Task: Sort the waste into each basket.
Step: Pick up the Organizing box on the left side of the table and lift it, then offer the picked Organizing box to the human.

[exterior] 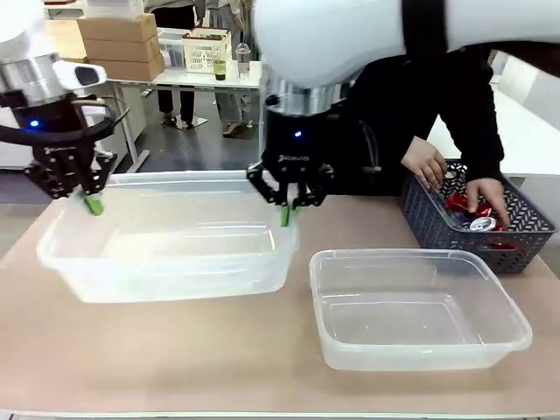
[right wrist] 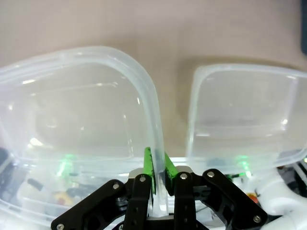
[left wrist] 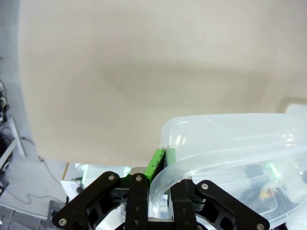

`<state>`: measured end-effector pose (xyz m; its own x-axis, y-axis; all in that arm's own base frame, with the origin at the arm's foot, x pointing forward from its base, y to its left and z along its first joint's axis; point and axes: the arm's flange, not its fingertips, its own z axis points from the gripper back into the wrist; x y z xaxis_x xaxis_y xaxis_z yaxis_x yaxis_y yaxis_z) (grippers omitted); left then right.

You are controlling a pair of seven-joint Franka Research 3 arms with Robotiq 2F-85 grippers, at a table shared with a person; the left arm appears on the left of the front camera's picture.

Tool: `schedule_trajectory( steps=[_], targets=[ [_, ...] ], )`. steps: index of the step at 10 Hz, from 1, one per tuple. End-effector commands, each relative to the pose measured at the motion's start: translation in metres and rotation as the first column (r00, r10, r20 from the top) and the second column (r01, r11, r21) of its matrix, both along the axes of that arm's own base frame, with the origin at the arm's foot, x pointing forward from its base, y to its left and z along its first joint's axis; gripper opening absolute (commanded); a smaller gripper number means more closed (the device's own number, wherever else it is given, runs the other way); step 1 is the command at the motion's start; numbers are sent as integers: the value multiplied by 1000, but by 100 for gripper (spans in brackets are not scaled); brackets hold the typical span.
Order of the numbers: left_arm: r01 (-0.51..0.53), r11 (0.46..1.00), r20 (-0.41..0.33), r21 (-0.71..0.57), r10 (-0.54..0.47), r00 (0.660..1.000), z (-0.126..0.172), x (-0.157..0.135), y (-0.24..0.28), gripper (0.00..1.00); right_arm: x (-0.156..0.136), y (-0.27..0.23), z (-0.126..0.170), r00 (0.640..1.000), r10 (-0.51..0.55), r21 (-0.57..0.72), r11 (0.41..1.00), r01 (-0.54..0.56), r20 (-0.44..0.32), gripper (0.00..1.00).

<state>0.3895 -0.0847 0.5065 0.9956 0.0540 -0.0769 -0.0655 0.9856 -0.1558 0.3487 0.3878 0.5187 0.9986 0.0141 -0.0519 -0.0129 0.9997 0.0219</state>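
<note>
left gripper (exterior: 92, 206) clamped, pointing down | right gripper (exterior: 286, 213) clamped — at centre, pointing down

Left tub (exterior: 166, 262), clear and empty, left of centre, with the left end effector (exterior: 92, 205) and right end effector (exterior: 286, 214) clamped on its rim, one at each end. Right tub (exterior: 411, 255), clear, empty, upright at lower right on the desk (exterior: 219, 367). Red cans (exterior: 464, 206) lie at far right in the dark lattice basket (exterior: 525, 236).

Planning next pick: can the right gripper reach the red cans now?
Probably not: the right gripper is shut on the left tub's rim, and a person's hands sit over the cans.
</note>
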Motion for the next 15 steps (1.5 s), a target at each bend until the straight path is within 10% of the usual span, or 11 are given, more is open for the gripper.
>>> schedule_trajectory(
  steps=[1,6,15],
  targets=[
    [-54,996,-18,-67,53,998,16,25,-45,5,-2,-37,-5,1000,20,58,998,-20,-12,6],
    [-24,997,-77,-67,19,997,14,59,-161,5,-2,-118,-11,1000,25,53,998,-25,-11,6],
    [10,1000,-79,6,-9,997,-2,53,-140,5,8,-126,-2,1000,-4,-25,1000,3,-12,6]
  ],
)
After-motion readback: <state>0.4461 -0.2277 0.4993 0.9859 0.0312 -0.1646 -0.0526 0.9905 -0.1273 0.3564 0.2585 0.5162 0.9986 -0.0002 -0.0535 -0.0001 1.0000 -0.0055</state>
